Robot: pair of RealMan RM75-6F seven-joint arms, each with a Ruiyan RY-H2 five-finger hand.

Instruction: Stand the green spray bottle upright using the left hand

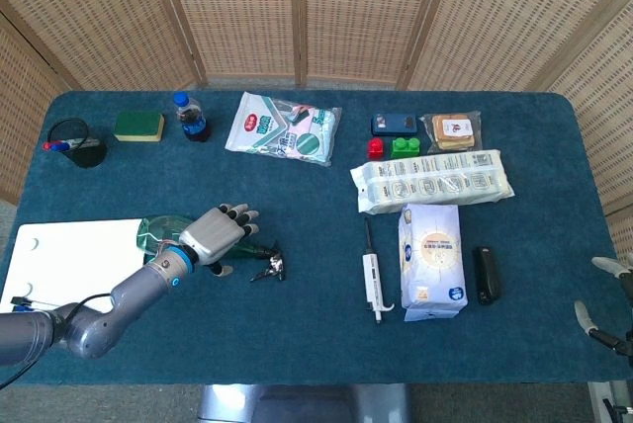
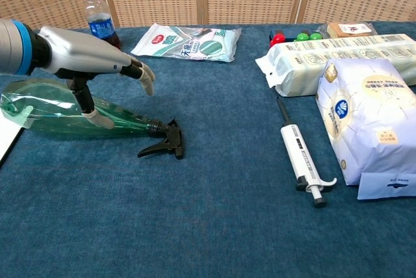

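The green spray bottle lies on its side on the blue table, its black trigger nozzle pointing right. In the head view the bottle shows partly under my left hand, with the nozzle just right of it. My left hand hovers over the bottle's tapered neck end, fingers spread and thumb reaching down to the bottle's side; it grips nothing. My right hand shows only at the right edge of the head view, fingers apart, holding nothing.
A white board lies left of the bottle. A pipette, a white bag and a long packet lie to the right. A cola bottle, sponge and wipes pack stand along the back.
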